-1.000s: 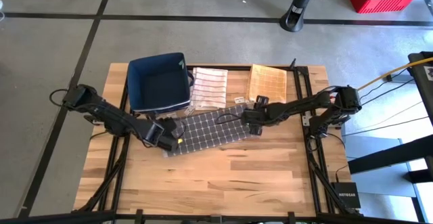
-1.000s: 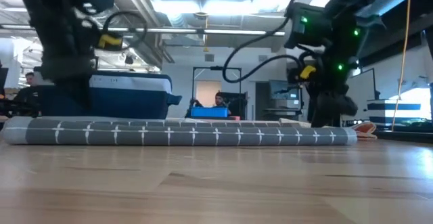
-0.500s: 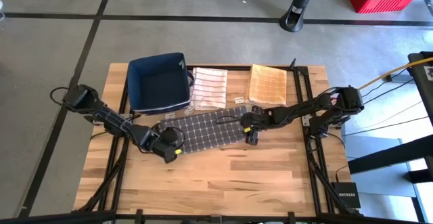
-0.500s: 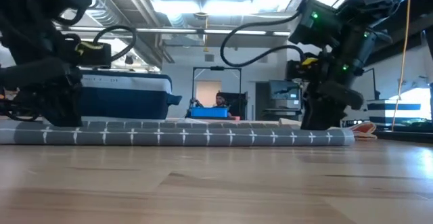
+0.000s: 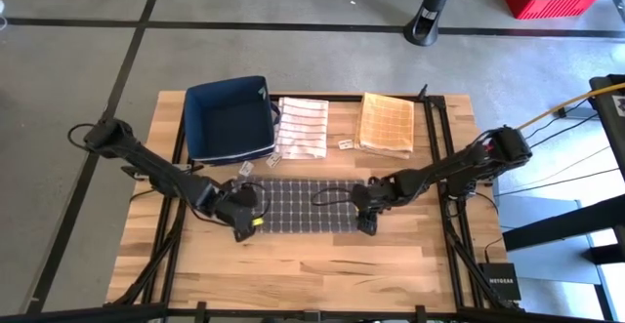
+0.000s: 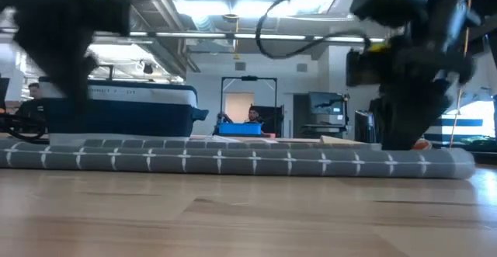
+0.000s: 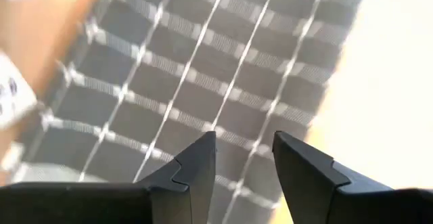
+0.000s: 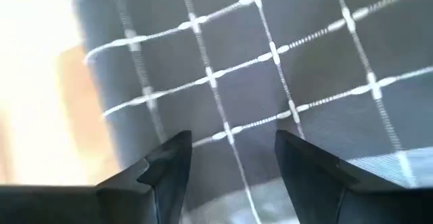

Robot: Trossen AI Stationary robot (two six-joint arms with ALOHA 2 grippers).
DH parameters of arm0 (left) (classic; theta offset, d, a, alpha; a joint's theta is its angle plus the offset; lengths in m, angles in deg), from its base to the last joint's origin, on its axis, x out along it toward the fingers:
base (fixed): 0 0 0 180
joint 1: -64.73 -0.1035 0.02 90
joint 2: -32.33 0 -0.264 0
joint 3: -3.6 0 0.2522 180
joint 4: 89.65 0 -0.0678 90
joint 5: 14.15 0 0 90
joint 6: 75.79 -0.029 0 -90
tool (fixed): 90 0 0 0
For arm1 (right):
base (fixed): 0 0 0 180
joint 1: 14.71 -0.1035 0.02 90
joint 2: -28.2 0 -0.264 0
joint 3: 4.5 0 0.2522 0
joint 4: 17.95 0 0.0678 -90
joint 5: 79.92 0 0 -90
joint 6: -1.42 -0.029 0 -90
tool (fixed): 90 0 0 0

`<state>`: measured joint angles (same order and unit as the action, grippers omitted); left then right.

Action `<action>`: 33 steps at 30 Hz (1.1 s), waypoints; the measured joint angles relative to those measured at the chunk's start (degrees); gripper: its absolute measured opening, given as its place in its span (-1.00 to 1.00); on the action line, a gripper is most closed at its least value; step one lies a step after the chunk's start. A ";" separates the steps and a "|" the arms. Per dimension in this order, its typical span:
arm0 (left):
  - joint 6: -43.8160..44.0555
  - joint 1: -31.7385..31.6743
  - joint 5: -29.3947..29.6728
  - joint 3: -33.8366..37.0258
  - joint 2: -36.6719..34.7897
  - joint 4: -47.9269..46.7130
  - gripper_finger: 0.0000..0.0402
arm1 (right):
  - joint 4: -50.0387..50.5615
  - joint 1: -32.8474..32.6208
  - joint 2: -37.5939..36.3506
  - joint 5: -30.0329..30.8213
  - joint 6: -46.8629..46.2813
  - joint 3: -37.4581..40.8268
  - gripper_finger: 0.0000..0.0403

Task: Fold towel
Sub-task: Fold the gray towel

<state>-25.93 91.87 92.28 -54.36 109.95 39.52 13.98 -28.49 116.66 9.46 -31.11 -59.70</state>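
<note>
Lying flat across the middle of the light wooden slatted table, the dark grey towel with a thin white grid pattern forms a long, narrow band running left to right, and the low view shows it as a low, doubled strip with rounded ends resting on the wood. At its left end the left gripper sits low over the cloth near the corner closest to the table's front; its wrist view looks down on the grid fabric with the two dark fingers parted and a clear gap between them, nothing clamped in that gap. At the opposite end the right gripper hangs over the towel's right front corner; its own fingers are spread wide above the cloth, and the fabric shows between them without being pinched. Both arms reach in from the table's side edges, so the towel stretches between the two grippers. Behind it, toward the far edge, stand a dark blue square fabric bin, a white cloth with thin red stripes just beside the bin, and a folded yellow-orange checked cloth farther right, all apart from the grey towel.
</note>
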 joint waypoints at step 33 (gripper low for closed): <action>-51.70 -18.17 -3.85 -6.02 30.94 69.17 -0.30 | -12.54 -2.34 -23.63 10.71 -37.45 24.36 0.07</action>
<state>-77.62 73.70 88.43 -60.38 140.89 108.69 1.44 -30.83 93.03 20.18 -68.57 -35.35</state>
